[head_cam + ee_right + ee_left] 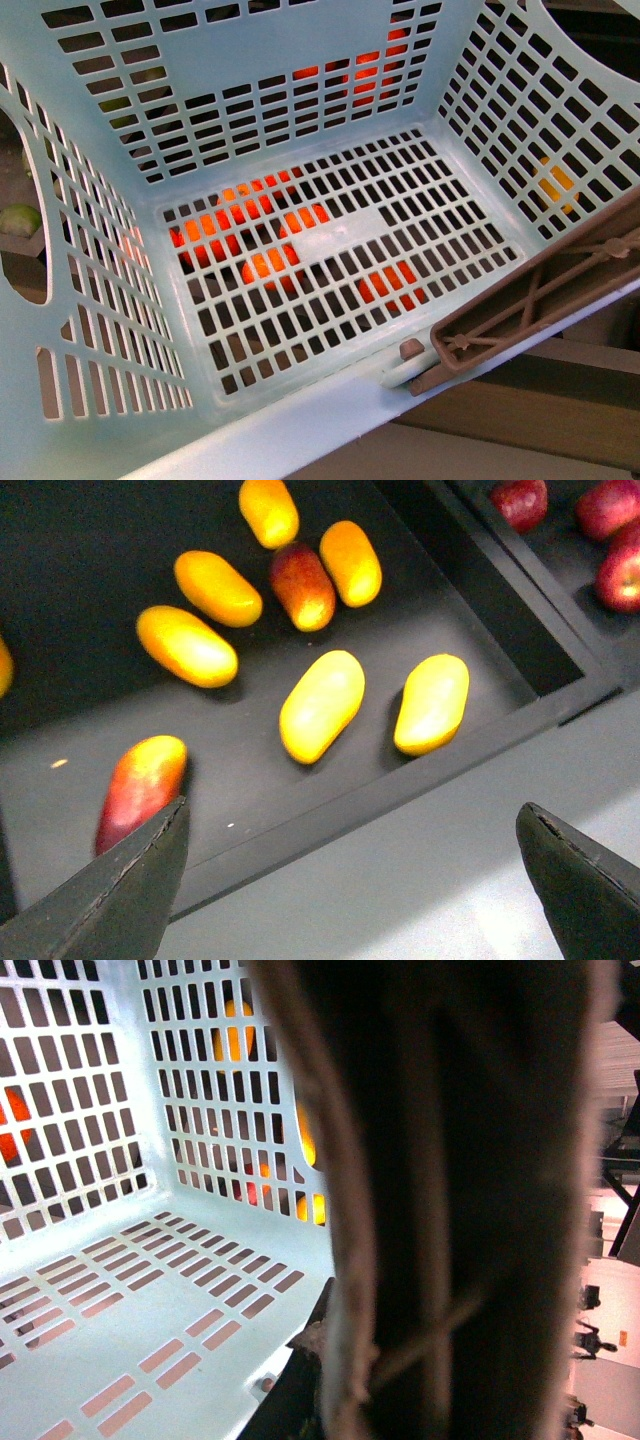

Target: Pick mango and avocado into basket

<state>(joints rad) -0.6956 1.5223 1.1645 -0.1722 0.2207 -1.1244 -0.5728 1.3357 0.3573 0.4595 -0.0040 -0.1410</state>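
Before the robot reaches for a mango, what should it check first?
1. Basket empty, room for fruit: ok.
2. Right end effector open: ok.
3. Yellow mango lies free, nothing on it: ok.
4. Avocado found: cannot tell.
5. Left end effector firm on the handle: cannot tell, its view is blurred.
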